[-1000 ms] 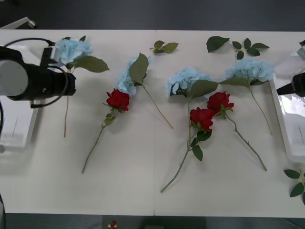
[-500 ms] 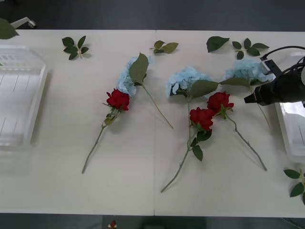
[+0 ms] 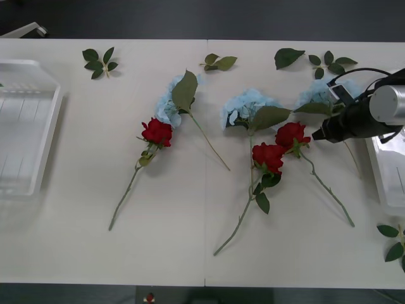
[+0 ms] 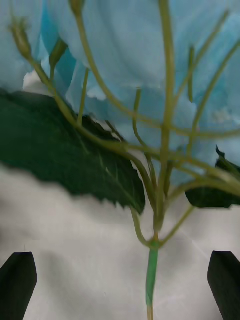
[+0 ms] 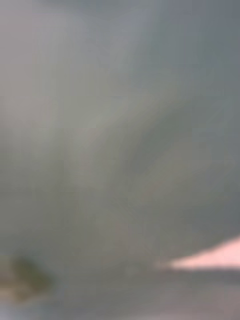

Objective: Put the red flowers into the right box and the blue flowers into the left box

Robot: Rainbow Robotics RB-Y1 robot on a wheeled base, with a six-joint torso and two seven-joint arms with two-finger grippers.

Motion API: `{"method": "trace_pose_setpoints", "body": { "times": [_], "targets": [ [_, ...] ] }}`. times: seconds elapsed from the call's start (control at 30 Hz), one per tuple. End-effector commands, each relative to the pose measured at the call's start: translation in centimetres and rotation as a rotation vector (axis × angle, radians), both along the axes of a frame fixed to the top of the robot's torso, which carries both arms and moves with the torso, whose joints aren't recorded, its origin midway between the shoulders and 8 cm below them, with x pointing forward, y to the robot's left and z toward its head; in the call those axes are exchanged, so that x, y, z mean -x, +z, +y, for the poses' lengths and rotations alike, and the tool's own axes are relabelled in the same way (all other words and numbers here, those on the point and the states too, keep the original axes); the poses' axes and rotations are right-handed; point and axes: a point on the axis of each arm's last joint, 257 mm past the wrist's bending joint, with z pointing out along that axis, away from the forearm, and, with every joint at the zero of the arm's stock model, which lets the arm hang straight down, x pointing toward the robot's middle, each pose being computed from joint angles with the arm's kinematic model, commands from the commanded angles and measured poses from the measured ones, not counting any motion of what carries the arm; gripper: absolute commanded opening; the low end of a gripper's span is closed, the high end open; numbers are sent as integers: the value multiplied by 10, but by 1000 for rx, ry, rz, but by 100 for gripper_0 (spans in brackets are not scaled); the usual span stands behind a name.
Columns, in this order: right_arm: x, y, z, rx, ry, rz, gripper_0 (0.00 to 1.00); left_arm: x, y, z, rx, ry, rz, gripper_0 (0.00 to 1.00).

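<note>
Pale blue flower at far right now has the right gripper moved in over its stem, fingers spread wide, ungripped, while the left arm has withdrawn from the left box, suggesting a right-arm pick.

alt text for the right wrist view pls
Close view of a blue flower from beneath, its thin green stem running down between the right gripper's open black fingertips. A dark green leaf spreads beside the stem, with the white table underneath.
</note>
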Motion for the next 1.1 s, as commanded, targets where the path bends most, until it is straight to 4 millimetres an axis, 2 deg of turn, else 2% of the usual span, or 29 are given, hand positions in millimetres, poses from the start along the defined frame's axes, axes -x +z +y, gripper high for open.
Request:
{"method": "trace_pose_setpoints", "body": {
  "times": [0.03,0.07,0.1,0.13,0.17,0.23,0.27,0.33,0.53,0.63,0.67,0.8,0.9,0.93,1.0,1.1],
  "targets": [
    [-22,23,17,-31,-7,-41,100,12,-19,-2,31,10,6,0],
    [-23,22,17,-23,-4,-39,91,16,-29,-6,37,5,19,0],
    [-23,21,17,-17,-2,-36,73,21,-38,-9,44,3,29,0],
    [-22,21,16,-16,-3,-34,62,23,-42,-11,44,1,33,0],
    [-23,21,17,-17,-3,-36,44,25,-47,-13,48,0,37,0],
    [-22,21,16,-16,-3,-35,19,26,-53,-16,60,0,41,0],
    [-22,21,16,-15,-2,-34,10,27,-55,-16,59,1,44,0],
    [-22,20,15,-13,-4,-32,0,27,-57,-19,66,-2,49,0],
    [-22,20,14,-10,-5,-33,0,23,-52,-21,69,-5,40,3],
    [-22,21,14,-8,-5,-34,0,17,-45,-24,71,-11,26,54],
    [-24,24,13,-10,-7,-42,0,16,-43,-24,70,-12,23,62],
    [-29,36,5,-20,-22,-58,0,11,-37,-30,83,-21,20,76],
    [-32,56,-2,-68,-49,-73,0,9,-30,-47,125,-45,56,86],
    [-33,66,-6,-99,-62,-79,0,8,-22,-55,154,-59,61,89],
    [-34,86,-13,-143,-78,-86,0,8,-11,-67,201,-77,80,91],
    [-30,125,-10,-286,-53,-107,0,10,10,-88,267,-116,133,92]
  ]
}}
